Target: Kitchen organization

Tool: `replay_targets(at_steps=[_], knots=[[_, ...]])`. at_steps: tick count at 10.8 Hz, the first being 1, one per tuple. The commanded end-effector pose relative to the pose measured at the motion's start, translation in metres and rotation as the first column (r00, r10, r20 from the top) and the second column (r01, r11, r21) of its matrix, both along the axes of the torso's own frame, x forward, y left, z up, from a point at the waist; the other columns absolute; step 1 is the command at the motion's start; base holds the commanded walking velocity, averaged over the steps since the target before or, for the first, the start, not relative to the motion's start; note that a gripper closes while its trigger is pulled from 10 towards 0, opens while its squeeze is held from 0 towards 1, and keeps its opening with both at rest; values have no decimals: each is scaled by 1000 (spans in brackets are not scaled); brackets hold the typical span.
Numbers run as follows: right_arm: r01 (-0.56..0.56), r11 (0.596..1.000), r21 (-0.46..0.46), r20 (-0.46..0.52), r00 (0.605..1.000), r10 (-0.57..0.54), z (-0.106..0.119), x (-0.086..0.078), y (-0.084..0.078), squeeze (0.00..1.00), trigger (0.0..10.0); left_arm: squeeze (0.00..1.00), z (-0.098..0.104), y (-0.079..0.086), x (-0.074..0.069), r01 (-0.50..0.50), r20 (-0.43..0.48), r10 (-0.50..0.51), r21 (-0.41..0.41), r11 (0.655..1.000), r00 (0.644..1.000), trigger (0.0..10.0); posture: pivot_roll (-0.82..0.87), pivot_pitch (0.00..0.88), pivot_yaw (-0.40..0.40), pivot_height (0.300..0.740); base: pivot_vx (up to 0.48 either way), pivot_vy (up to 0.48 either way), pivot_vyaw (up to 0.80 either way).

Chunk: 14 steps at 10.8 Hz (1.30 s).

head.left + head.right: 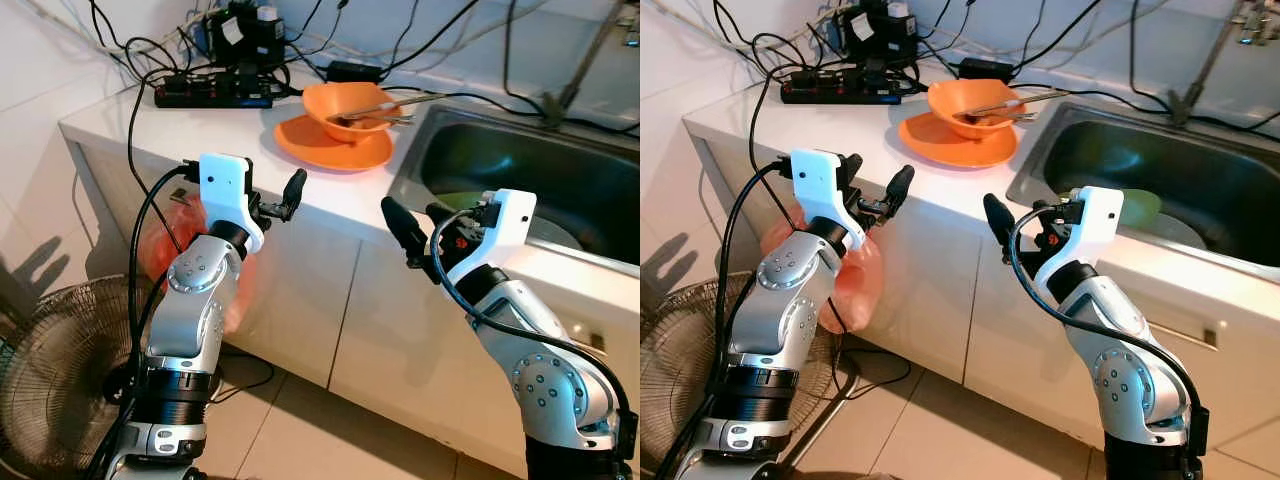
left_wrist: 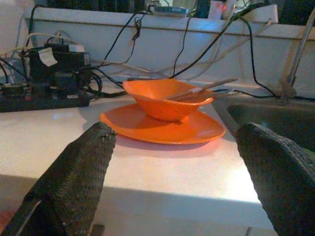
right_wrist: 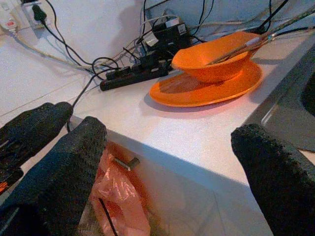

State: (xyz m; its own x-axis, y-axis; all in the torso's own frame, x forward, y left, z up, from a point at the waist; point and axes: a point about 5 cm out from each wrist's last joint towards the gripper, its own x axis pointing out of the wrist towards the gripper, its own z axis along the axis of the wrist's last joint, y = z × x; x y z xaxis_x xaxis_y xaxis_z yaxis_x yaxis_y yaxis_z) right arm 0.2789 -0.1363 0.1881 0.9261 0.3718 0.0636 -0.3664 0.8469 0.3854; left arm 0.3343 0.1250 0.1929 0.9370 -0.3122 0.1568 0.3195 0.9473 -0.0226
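Both grippers raised at the front edge of a white kitchen counter (image 1: 200, 140), fingers spread wide and holding nothing

From the left: a black power strip (image 1: 212, 96) amid tangled cables at the counter's back, the left gripper (image 1: 272, 202) just before the counter edge, an orange plastic bowl (image 1: 350, 110) with metal utensils (image 1: 385, 108) resting in it, set on a flat orange plate (image 1: 330, 145) beside the steel sink (image 1: 520, 170), then the right gripper (image 1: 420, 232) just before the sink's front rim

black power strip (image 1: 212, 96) with tangled cables on my countertop's back left; a standing fan (image 1: 62, 372) on the floor; pink plastic bag (image 1: 845, 282) hanging at the cabinet front.
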Motion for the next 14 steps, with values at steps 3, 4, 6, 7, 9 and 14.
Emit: replay_targets(at_steps=[3,4,6,7,9,14], knots=[[46,999,-9,28,999,-46,6,5,-7,0,10000,0,5,0,2,-1,12,1,-15,1000,1000,10000,-20,0,-16,740,0,0,-533],[50,999,-10,30,998,-49,6,5,-7,0,10000,0,5,1,3,-10,11,10,-22,1000,1000,10000,-20,0,-15,740,0,0,-800],[53,999,-11,33,998,-53,6,6,-8,0,10000,0,5,2,4,-15,9,16,-26,1000,1000,10000,-19,0,-16,740,0,0,-800],[54,998,-10,36,998,-54,6,6,-8,0,10000,0,4,4,5,-29,0,29,-27,999,1000,10000,-19,0,-16,740,0,0,-800],[57,998,-8,46,997,-57,7,7,-8,0,10000,0,2,6,5,-40,-14,40,-33,999,999,10000,-18,0,-18,740,0,373,0],[64,998,-8,51,997,-63,7,7,-8,0,10000,0,4,5,5,-38,13,38,-11,999,999,10000,-18,0,-15,740,0,384,0]])
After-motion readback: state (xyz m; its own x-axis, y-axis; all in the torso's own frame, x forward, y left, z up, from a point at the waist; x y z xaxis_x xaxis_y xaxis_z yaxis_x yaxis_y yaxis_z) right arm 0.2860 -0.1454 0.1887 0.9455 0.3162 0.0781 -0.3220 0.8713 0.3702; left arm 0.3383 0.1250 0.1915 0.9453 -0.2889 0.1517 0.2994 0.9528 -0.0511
